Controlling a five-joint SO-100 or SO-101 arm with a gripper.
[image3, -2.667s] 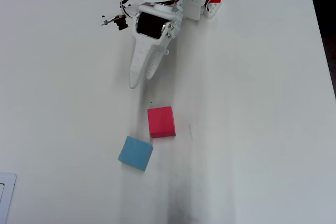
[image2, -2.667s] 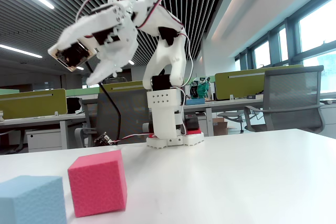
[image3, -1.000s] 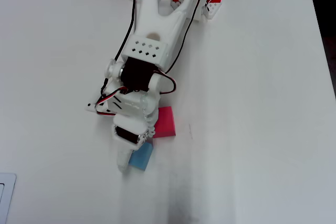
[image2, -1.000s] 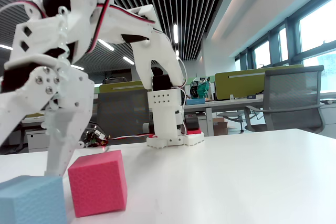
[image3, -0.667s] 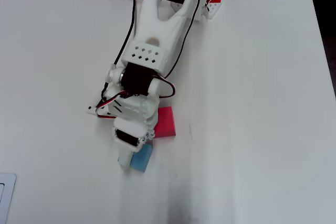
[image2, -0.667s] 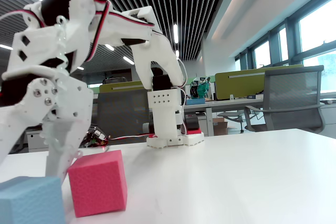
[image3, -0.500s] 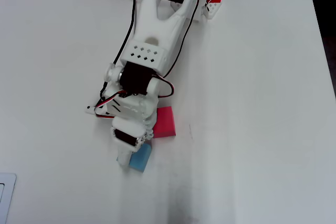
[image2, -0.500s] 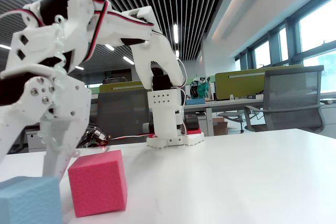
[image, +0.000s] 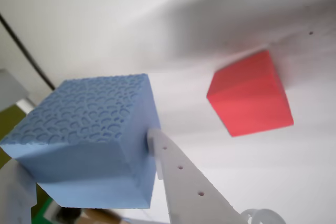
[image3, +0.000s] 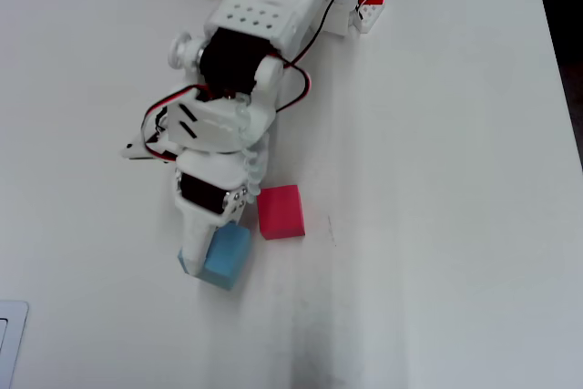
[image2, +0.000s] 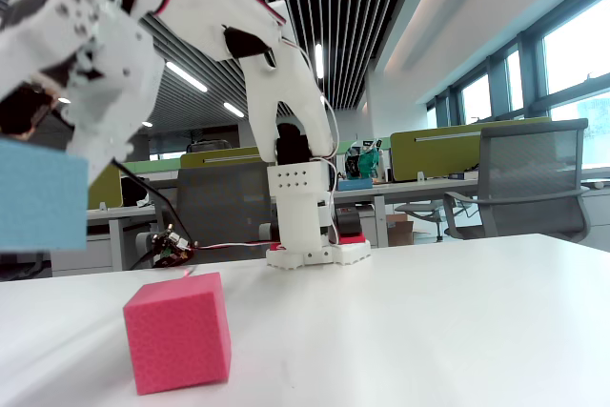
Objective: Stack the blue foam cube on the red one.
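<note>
In the fixed view, one cube [image2: 178,332] rests on the table [image2: 429,321]; the other cube [image2: 40,194] is off the table, up and left of it, before the arm's base [image2: 305,207].

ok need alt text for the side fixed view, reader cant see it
A white robot arm holds a light blue foam cube in the air at the left edge of the picture. A pink-red foam cube sits alone on the white table below and to the right of it, with office desks and a chair behind.
</note>
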